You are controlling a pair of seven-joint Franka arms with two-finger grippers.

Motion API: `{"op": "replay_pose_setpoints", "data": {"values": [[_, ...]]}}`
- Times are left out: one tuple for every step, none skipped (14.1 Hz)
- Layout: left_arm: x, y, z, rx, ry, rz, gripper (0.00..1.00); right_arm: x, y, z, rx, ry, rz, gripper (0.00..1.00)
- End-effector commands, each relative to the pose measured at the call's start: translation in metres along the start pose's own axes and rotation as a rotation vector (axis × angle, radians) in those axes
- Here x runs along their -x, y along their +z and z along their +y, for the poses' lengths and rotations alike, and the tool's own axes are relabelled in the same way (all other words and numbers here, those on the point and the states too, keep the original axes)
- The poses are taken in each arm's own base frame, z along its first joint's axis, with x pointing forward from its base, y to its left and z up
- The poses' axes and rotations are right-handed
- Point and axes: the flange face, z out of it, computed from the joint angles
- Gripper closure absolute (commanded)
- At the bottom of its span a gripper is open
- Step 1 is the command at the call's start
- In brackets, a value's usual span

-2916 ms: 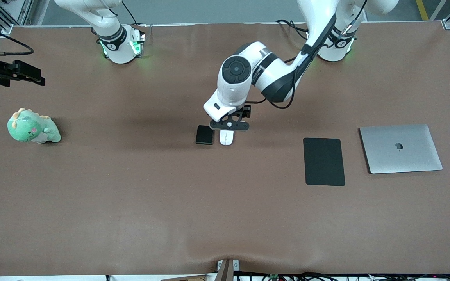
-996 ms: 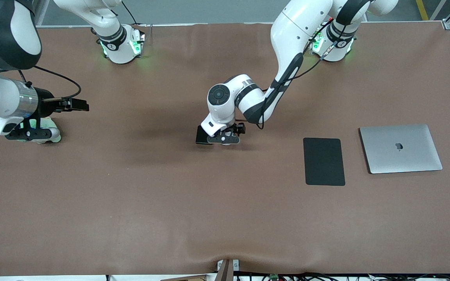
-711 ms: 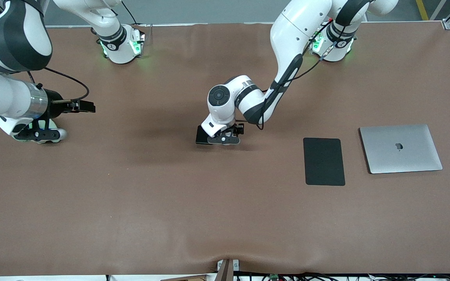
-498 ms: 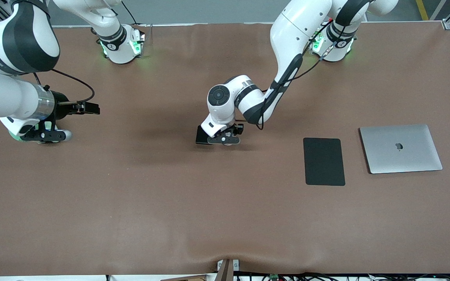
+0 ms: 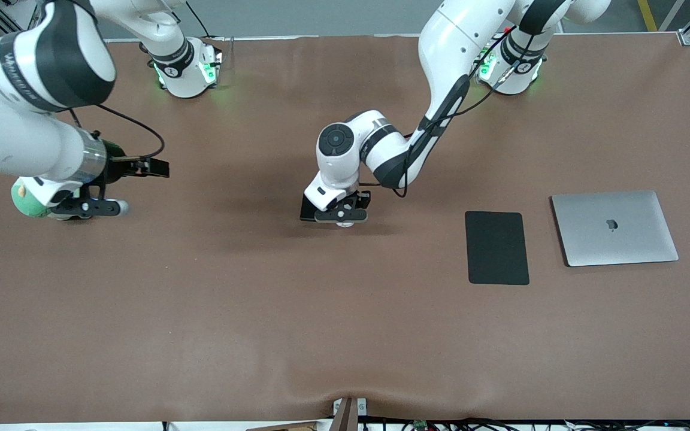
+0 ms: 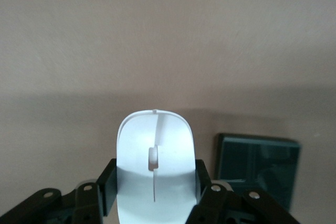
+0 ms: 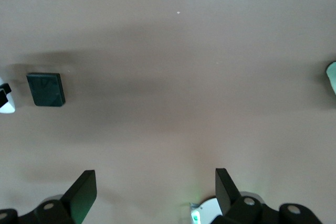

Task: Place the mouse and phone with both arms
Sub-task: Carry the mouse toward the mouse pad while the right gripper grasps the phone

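The left gripper (image 5: pixel 341 214) clamps its jaws on the glossy white oval mouse (image 6: pixel 155 169), just beside the small black rectangular phone (image 6: pixel 257 163) on the brown worktop (image 5: pixel 321 311). The right gripper (image 5: pixel 90 206), jaws spread wide, hangs over bare table beside the green plush toy (image 5: pixel 24 202).

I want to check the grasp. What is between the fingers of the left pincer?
The left pincer is shut on the white mouse, one finger on each side. The mouse's rear end and underside are covered. The phone lies beside it on the table.
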Motion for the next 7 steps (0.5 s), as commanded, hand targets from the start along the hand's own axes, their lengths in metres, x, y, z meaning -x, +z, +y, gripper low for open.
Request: {"op": "replay_pose_setpoints", "data": {"values": [[-0.014,-0.046,-0.014,-0.003,-0.053,0.028,0.95,0.007,0.019,-0.029,-0.013,0.017,0.021,0.0],[-0.023,-0.061,-0.022,0.001,-0.068,0.035,0.95,0.007,0.028,-0.039,-0.031,0.009,0.029,0.0],[-0.03,-0.074,-0.029,0.005,-0.084,0.042,0.95,0.006,0.04,-0.047,-0.046,0.002,0.039,0.0],[-0.037,-0.087,-0.037,0.007,-0.1,0.046,0.95,0.005,0.05,-0.056,-0.046,-0.011,0.055,0.0],[-0.045,-0.099,-0.046,0.018,-0.122,0.043,0.95,0.003,0.058,-0.063,-0.045,-0.018,0.059,0.0],[-0.052,-0.109,-0.054,0.033,-0.144,0.042,0.94,0.0,0.065,-0.067,-0.043,-0.016,0.059,0.0],[-0.059,-0.115,-0.061,0.043,-0.161,0.044,0.94,-0.003,0.074,-0.078,-0.04,-0.014,0.067,0.0]]}}
